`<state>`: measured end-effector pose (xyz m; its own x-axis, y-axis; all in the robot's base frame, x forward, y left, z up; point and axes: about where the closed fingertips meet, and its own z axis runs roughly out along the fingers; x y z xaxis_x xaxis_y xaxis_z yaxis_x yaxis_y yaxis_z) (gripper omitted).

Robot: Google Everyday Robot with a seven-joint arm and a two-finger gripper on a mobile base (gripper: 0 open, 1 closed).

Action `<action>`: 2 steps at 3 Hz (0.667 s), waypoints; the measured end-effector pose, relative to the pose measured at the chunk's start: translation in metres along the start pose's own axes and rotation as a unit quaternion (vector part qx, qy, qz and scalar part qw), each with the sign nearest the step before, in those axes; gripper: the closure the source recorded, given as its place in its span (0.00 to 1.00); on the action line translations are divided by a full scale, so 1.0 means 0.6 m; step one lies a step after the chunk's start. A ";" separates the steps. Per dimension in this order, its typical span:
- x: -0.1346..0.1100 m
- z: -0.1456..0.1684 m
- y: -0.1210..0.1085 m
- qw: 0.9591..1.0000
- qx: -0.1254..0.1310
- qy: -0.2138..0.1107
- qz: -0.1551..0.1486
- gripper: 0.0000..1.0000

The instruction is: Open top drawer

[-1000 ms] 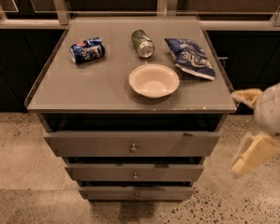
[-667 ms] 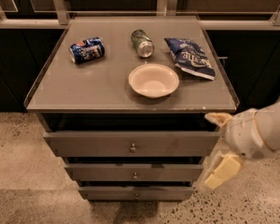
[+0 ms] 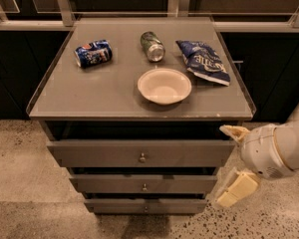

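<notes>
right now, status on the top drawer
Gripper open, beside top drawer right end. Knob untouched. Drawer interior not showing. Nothing in front of the knob.

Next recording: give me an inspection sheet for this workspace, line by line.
Surface: grey cabinet top, level.
Job's things: top drawer, round knob at centre; inside not visible.
Clutter: blue can and green can on their sides, chip bag, empty white bowl.
Grippers: gripper open, by the top drawer's right end, away from the knob.
Cables: nothing seen.
Surroundings: speckled floor, dark cabinets behind.
</notes>
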<state>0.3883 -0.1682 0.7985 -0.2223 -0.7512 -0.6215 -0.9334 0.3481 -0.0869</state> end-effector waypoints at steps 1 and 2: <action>0.011 0.053 -0.002 0.999 -0.012 -0.033 0.008 0.00; 0.024 0.125 -0.015 0.997 -0.016 -0.078 0.016 0.00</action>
<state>0.4143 -0.1402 0.7320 -0.2083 -0.6425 -0.7374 -0.9353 0.3514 -0.0421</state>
